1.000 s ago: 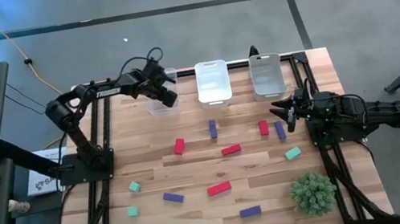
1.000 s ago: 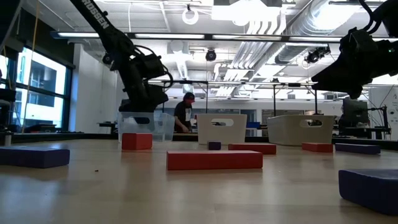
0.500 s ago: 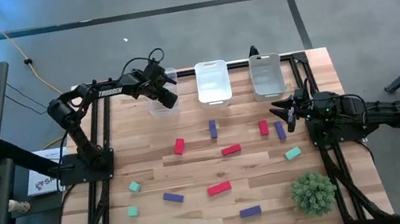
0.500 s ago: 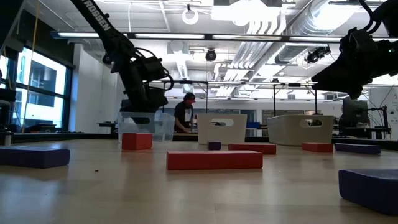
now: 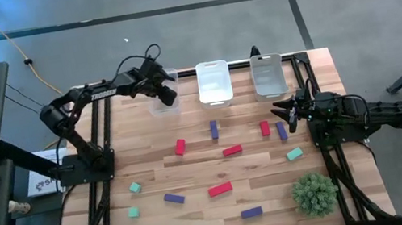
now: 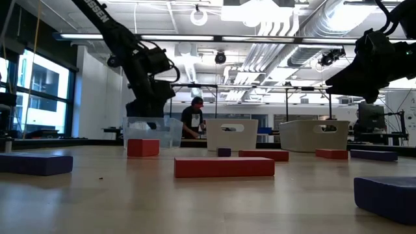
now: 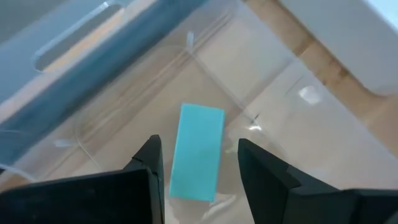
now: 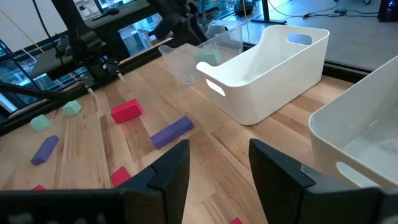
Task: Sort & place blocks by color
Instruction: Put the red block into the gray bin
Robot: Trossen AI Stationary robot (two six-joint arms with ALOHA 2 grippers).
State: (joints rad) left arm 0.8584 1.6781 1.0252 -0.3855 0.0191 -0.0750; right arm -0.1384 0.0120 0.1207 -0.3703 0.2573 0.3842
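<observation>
My left gripper (image 7: 198, 146) hangs open over the clear bin (image 5: 162, 102) at the table's far left. A teal block (image 7: 198, 163) lies flat on the bin's floor below and between the fingers, apart from them. More blocks lie loose on the table: red ones (image 5: 232, 150), purple ones (image 5: 174, 199) and teal ones (image 5: 135, 187). My right gripper (image 5: 281, 110) waits open by the table's right edge, with nothing between its fingers (image 8: 171, 165).
Two white bins (image 5: 213, 83) (image 5: 268, 77) stand beside the clear bin along the far edge. A fuzzy green plant ball (image 5: 314, 193) sits at the near right. A person (image 6: 193, 120) shows in the room behind the table.
My left gripper has risen a little above the clear bin, and its elbow has drawn back slightly toward the table's left. The loose blocks on the table have stayed where they were.
</observation>
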